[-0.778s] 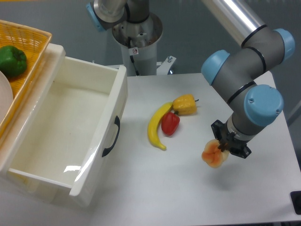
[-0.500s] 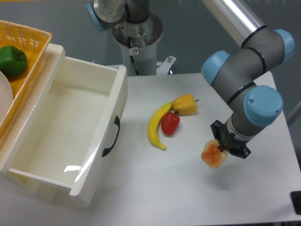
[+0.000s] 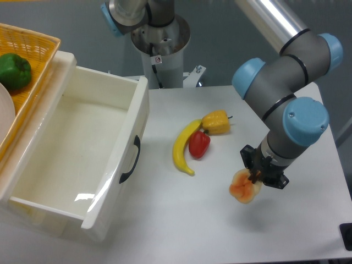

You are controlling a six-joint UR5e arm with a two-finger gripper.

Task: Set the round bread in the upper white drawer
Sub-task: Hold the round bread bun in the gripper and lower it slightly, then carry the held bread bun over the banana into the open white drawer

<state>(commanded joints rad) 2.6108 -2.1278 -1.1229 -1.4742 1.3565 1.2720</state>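
a: where's the upper white drawer (image 3: 82,159)?
b: open, along the table's (image 3: 181,225) left edge, beside the yellow basket (image 3: 33,60).
a: and the gripper (image 3: 258,175)?
b: toward the right edge, clamped onto the round bread (image 3: 245,187), lifted off the surface. banana (image 3: 182,146) and two peppers (image 3: 206,132) lie mid-table.

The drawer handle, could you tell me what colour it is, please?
Black, a curved handle on the front of the glossy upper white drawer. The fixed camera view shows it clearly.

Bread (image 3: 244,188) sits between the jaws, seemingly above the table (image 3: 220,231); peppers, banana (image 3: 182,146), drawer (image 3: 82,159) lie to their left
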